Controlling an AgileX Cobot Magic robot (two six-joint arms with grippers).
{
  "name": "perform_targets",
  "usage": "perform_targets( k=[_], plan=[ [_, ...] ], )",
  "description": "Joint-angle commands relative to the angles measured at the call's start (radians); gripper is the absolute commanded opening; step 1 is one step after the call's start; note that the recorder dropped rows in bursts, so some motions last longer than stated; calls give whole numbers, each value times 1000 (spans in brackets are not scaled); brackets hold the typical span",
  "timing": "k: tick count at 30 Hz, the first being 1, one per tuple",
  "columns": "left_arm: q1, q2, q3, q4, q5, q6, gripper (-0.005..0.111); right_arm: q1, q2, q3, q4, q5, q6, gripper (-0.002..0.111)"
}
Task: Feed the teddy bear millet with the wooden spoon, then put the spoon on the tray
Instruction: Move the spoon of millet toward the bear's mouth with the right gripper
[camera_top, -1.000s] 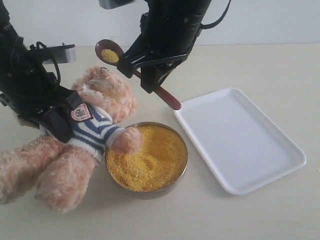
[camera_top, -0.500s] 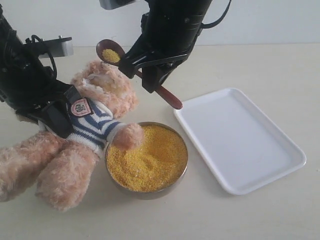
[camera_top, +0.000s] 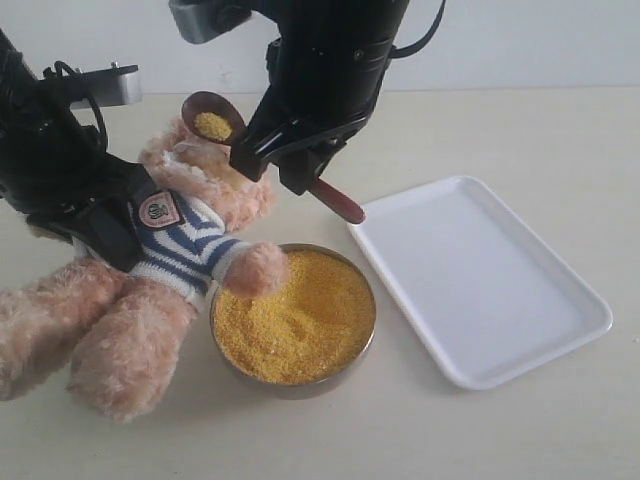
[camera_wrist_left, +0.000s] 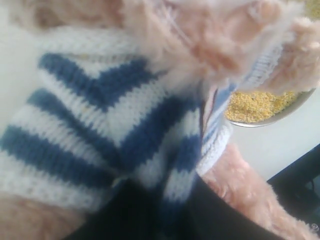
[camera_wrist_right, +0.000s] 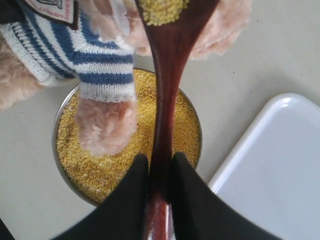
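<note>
Teddy bear (camera_top: 185, 245) cropped (left edge); left pincer (camera_wrist_left: 162, 212) tips seemingly under shirt (camera_wrist_left: 100, 125).

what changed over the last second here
The right gripper, shut on the wooden spoon, shifted its millet load only slightly near the teddy bear's face. The left gripper, holding the bear, lifted its chest slightly. The bowl and tray stayed put.

- Robot lab test bench, going by the rig and the set-up.
- Two black robot arms work over one surface: left arm (camera_top: 55, 170), right arm (camera_top: 330, 60).
- A grey camera box (camera_top: 108, 85) is mounted at the left arm's wrist.
- Plain pale tabletop (camera_top: 520, 430), blank white wall (camera_top: 540, 40) behind.
- Staged props: teddy bear (camera_top: 190, 250), metal bowl (camera_top: 295, 388) of millet (camera_top: 300, 330), white tray (camera_top: 480, 290).
</note>
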Motion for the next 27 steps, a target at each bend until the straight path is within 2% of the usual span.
perform_targets(
  k=[1,27],
  plan=[
    [-1,-11,-4,-14,3,12,4,5,-3,-7,-11,-1,14,0],
    [-1,-11,-4,-22,3,12,4,5,2,-7,34,-21,13,0]
  ],
)
